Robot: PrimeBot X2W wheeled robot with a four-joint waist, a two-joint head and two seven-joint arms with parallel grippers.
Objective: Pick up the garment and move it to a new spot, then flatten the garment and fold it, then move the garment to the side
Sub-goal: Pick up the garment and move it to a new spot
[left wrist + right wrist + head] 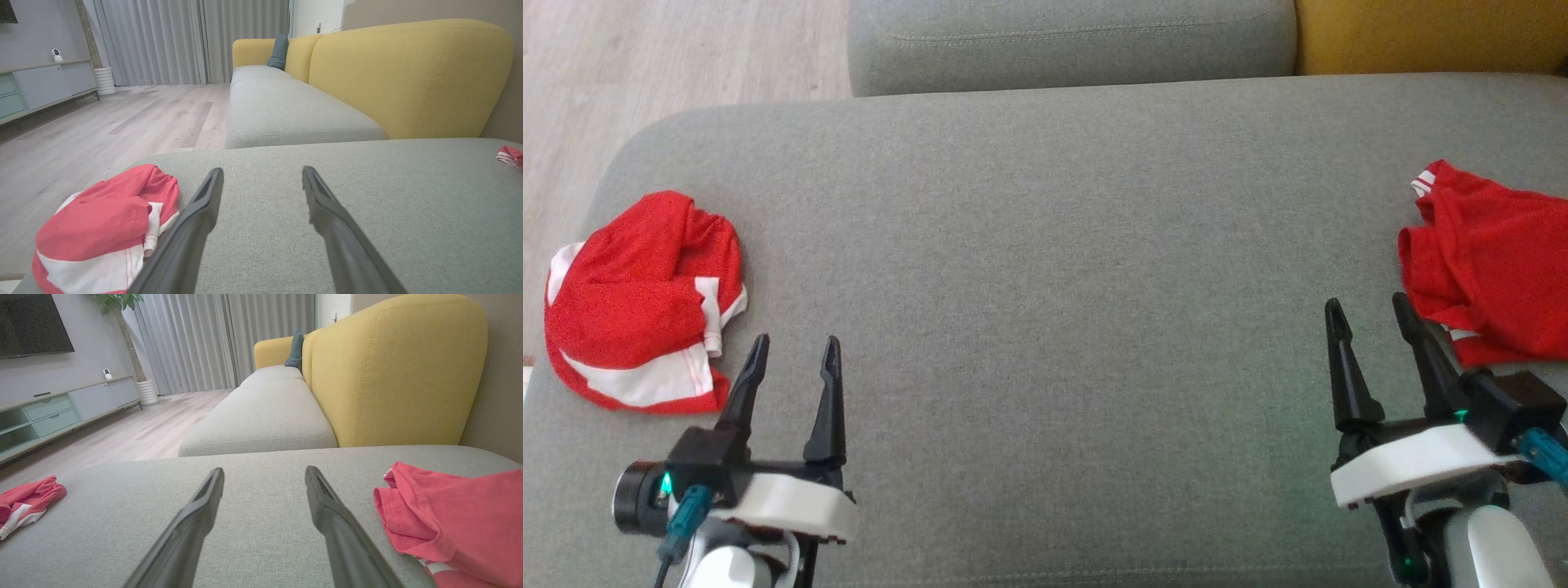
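Grey sofa seat (pixel 1045 269) w/ one crumpled red-white garment (pixel 637 302) at left edge, second red garment (pixel 1494 261) at right; left gripper (pixel 794 343) & right gripper (pixel 1368 304) both spread, empty; rec. pinch a top fold, lift clear before shifting to centre.

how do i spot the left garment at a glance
Find the grey sofa cushion and follow it to its rounded end beside the wooden floor. The bunched red garment lies there. Unlike the plainer red garment opposite, it shows broad white panels.
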